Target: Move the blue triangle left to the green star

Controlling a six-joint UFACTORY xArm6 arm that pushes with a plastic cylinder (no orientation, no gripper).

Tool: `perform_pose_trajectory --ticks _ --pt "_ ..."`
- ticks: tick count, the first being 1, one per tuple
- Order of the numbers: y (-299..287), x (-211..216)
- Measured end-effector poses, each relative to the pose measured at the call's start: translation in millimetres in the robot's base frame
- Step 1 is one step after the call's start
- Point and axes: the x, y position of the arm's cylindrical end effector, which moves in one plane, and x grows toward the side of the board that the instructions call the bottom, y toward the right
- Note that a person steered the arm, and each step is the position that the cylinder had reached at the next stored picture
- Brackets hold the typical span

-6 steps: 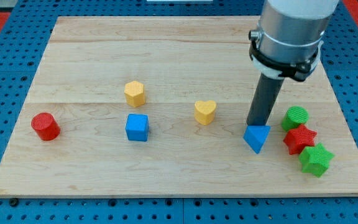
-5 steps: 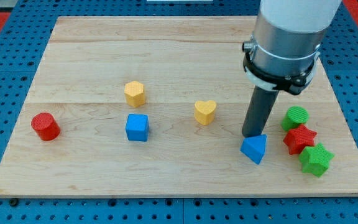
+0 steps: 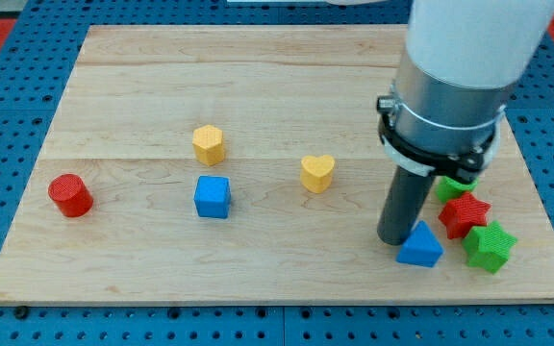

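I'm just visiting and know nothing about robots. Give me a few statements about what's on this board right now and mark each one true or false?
1. The blue triangle lies just to the view's left of the green star. True.
2. My tip is at the triangle's right side, between it and the star. False: it is at the triangle's left edge.
3. The red star sits above the green star, close to it. True.
4. The blue cube is next to the triangle. False: it is far off toward the view's left, below the yellow hexagon block.
5. The yellow heart lies between the blue cube and the rod. True.
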Motion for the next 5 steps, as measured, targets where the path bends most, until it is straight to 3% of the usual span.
perform_pose_trajectory --ticks 2,4,5 --pt "19 21" --pt "-32 61" --pt "-9 61"
